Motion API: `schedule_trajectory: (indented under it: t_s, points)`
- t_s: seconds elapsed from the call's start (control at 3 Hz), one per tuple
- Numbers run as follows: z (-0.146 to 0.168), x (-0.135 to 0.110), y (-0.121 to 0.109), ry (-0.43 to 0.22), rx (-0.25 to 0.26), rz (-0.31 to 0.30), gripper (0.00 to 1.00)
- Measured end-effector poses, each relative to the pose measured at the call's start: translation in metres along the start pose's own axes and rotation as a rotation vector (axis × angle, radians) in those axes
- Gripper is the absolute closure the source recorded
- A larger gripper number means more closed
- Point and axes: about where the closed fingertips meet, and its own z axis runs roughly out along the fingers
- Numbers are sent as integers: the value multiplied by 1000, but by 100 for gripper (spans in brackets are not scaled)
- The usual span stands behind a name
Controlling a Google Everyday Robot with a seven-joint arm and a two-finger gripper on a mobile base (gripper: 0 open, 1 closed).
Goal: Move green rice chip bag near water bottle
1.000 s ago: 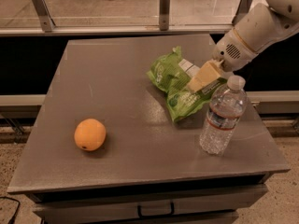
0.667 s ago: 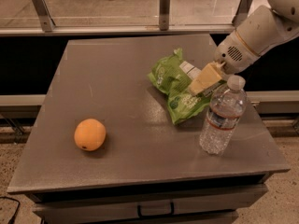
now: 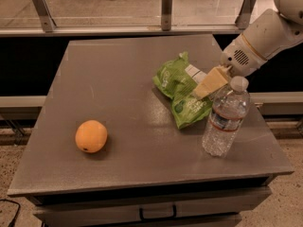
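Observation:
The green rice chip bag (image 3: 182,90) lies crumpled on the grey table (image 3: 118,89), right of centre, with its white label panel facing the back right. The water bottle (image 3: 224,118) stands upright just to the bag's right front, almost touching its lower corner. My gripper (image 3: 209,83), tan-coloured on a white arm, comes in from the upper right. It sits at the bag's right edge, just behind the bottle's white cap.
An orange (image 3: 91,136) sits on the table's front left. A metal railing with posts (image 3: 166,4) runs behind the table. A drawer handle (image 3: 157,213) shows below the front edge.
My arm and gripper have shifted slightly to the right. The bag has moved slightly to the front right; the bottle and orange have not moved.

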Motion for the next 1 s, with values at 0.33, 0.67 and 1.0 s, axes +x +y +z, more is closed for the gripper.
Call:
schedule_trajectory:
  t_s: [0.33, 0.67, 1.0]
  points:
    - [-2, 5, 0, 15, -3, 10, 12]
    - [-2, 7, -1, 22, -3, 14, 0]
    - [-2, 7, -1, 22, -3, 14, 0]
